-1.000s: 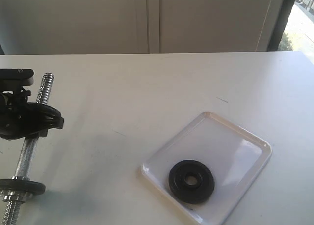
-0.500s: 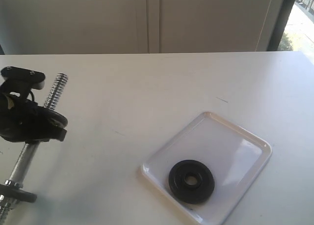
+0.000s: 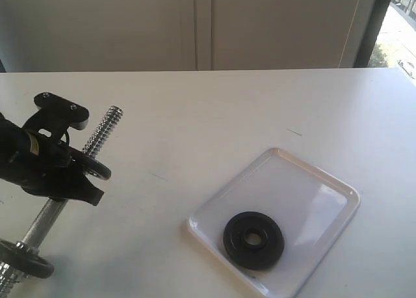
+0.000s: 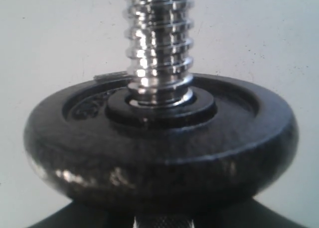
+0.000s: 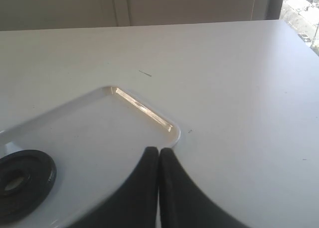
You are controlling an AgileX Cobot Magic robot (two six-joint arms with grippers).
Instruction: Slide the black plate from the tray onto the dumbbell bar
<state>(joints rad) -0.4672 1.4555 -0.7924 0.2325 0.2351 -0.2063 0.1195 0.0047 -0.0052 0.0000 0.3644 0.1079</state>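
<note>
The left gripper is black, and it is clamped on the dumbbell bar, pinching the rod near its middle. The bar is a thin, shiny silver metal stick. It leans, with one end pointing up and away over the table. That threaded end has fat round ridges like a big screw. Right beside the gripper a round black disc sits on the bar. It is thick and dull, a bit rough, with small pale worn spots on its edge and a raised ring around its hole. A second black disc sits near the low end of the bar.

The right gripper has two smooth black fingers pressed flat together, with nothing between them. It hangs near one rounded corner of the tray.

The tray is white, glossy plastic, a rectangle with soft corners and a low lip. The black plate lies flat inside it, close to one edge. It is round with a hole in the middle and a raised rim. It is well apart from the bar. The table is white and smooth, with a few tiny dark marks.
</note>
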